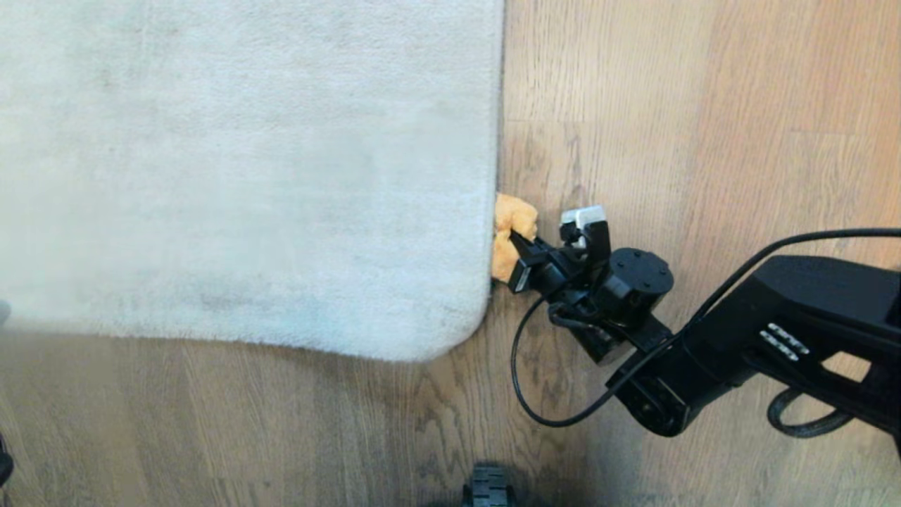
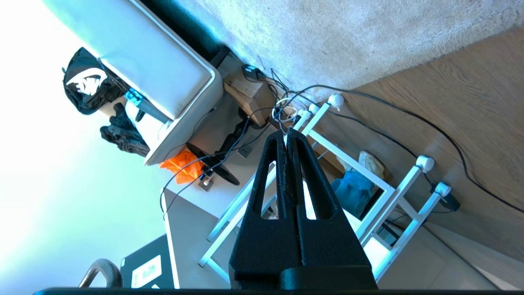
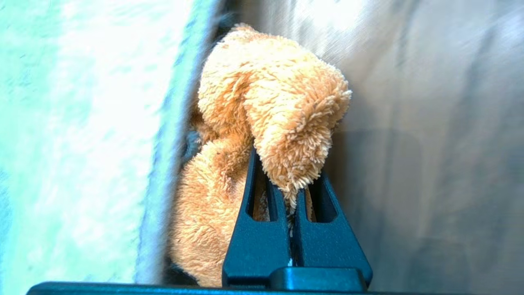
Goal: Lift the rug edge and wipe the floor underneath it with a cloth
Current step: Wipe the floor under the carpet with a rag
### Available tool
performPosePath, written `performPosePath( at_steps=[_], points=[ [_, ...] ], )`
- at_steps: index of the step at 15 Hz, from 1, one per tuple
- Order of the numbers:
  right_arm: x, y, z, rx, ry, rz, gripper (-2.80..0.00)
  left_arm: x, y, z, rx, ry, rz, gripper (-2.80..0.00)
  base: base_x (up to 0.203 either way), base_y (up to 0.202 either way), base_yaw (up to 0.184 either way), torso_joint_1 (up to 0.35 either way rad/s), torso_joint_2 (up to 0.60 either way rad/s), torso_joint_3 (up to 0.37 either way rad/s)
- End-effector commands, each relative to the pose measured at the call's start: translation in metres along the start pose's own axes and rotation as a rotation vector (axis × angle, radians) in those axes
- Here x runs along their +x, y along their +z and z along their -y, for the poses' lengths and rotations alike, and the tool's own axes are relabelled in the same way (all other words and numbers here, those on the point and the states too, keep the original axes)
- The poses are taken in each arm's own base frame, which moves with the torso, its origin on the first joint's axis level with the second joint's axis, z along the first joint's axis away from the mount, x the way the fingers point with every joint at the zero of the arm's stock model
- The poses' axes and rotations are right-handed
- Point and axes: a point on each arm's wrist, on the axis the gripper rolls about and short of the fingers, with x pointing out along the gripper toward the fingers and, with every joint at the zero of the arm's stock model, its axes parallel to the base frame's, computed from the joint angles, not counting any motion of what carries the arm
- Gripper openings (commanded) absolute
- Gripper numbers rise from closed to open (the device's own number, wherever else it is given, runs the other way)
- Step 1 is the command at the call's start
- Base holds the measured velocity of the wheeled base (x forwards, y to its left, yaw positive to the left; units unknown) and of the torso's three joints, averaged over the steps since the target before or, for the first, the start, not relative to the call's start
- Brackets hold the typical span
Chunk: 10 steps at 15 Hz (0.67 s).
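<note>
We see a grey-brown wood-plank floor point(image 1: 704, 105). A large pale rug point(image 1: 246, 176) lies flat on it, its rounded corner near us. A fluffy orange cloth point(image 1: 508, 232) rests on the boards, touching the rug's straight side border.

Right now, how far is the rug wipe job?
Done: the right gripper has the cloth clamped and brought to the rug edge, touching it. In hand: cloth on the floor beside that edge, near the corner. Left: the rug lies flat in the head view, so nothing is lifted; the left gripper is shut on nothing, away from the rug. No wiping underneath shows yet.
</note>
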Motion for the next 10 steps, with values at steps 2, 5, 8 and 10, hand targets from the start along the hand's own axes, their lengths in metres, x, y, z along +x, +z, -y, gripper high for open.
performPosePath(
  at_steps=[2,5,8,10],
  points=[
    [0.001,0.009,0.004,0.006,-0.021,0.050,-2.80,0.000,0.000,0.000,0.006,0.001,-0.005,-2.80,0.000,0.000,0.000,0.000,0.00,0.000],
    [0.003,0.013,0.015,-0.001,-0.049,0.062,-2.80,0.000,0.000,0.000,0.003,0.002,-0.007,-2.80,0.000,0.000,0.000,0.000,0.00,0.000],
    [0.005,0.022,0.041,-0.021,-0.077,0.081,-2.80,0.000,0.000,0.000,0.003,0.001,-0.005,-2.80,0.000,0.000,0.000,0.000,0.00,0.000],
    [0.005,0.032,0.061,-0.033,-0.108,0.103,-2.80,0.000,0.000,0.000,0.001,0.001,-0.002,-2.80,0.000,0.000,0.000,0.000,0.00,0.000]
  ],
)
